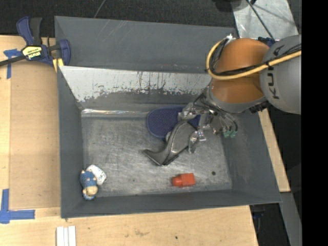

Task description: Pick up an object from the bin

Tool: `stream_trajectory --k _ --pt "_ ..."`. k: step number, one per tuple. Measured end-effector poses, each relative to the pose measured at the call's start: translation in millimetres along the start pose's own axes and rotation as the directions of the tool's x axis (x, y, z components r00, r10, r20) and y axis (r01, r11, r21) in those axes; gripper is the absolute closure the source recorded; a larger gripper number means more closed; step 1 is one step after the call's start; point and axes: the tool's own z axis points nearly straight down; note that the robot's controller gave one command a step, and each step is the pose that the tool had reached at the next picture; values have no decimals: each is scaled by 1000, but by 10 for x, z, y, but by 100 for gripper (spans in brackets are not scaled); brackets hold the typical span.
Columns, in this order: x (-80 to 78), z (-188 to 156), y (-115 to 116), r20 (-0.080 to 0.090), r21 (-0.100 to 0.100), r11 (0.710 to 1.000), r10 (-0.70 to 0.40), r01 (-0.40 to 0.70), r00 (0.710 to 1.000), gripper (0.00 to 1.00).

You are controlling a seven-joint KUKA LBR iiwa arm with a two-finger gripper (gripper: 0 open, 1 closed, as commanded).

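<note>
My gripper (pixel 193 135) hangs low over the middle right of the bin, below the arm's orange cover. A dark grey, tongs-like tool (pixel 165 151) slants from the bin floor up to the gripper, and its upper end meets the gripper's underside. Whether it is gripped there is hidden. A blue oval pad (pixel 162 121) lies just left of the gripper, near the back wall, partly under the tool's upper end. A small red block (pixel 183 180) lies on the floor in front of the gripper, apart from it.
A small blue and white figurine (pixel 91 181) lies in the front left corner. The arm and its orange cover overhang the bin's right rear wall. Bare floor stretches across the left half of the bin.
</note>
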Motion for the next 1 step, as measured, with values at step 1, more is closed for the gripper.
stream_trajectory --k 1 --pt "66 -906 29 2 2 1000 -18 18 1000 100"
